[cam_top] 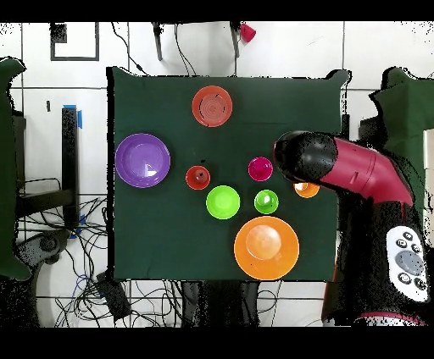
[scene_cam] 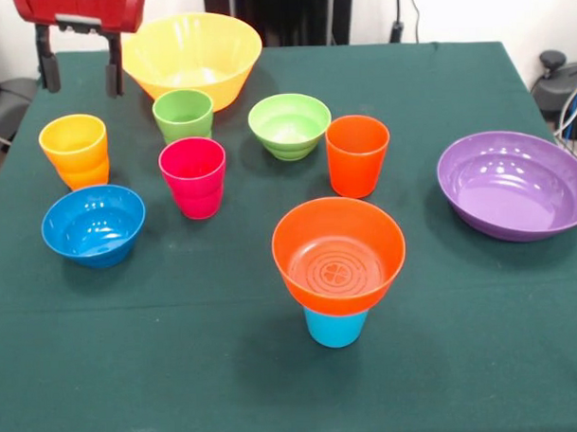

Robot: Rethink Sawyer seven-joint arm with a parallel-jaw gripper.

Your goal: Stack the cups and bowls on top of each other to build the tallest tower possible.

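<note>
— Where are your jaws?

— Up at eleven o'clock of the front view, two dark prongs spread wide with nothing between them, hanging high over the blue bowl.

— And the tower?

— The orange bowl (scene_cam: pixel 338 255) sits on the light blue cup (scene_cam: pixel 335 326), well apart from my jaws, toward five o'clock (near the desk's front edge, midway across). Nearest me is the blue bowl, right below; the large yellow bowl (scene_cam: pixel 192 56) is at three o'clock, the yellow-orange cup (scene_cam: pixel 75 149) at six. Magenta cup (scene_cam: pixel 192 177), blue bowl (scene_cam: pixel 93 225) and purple bowl (scene_cam: pixel 513 183) stand singly.
</note>
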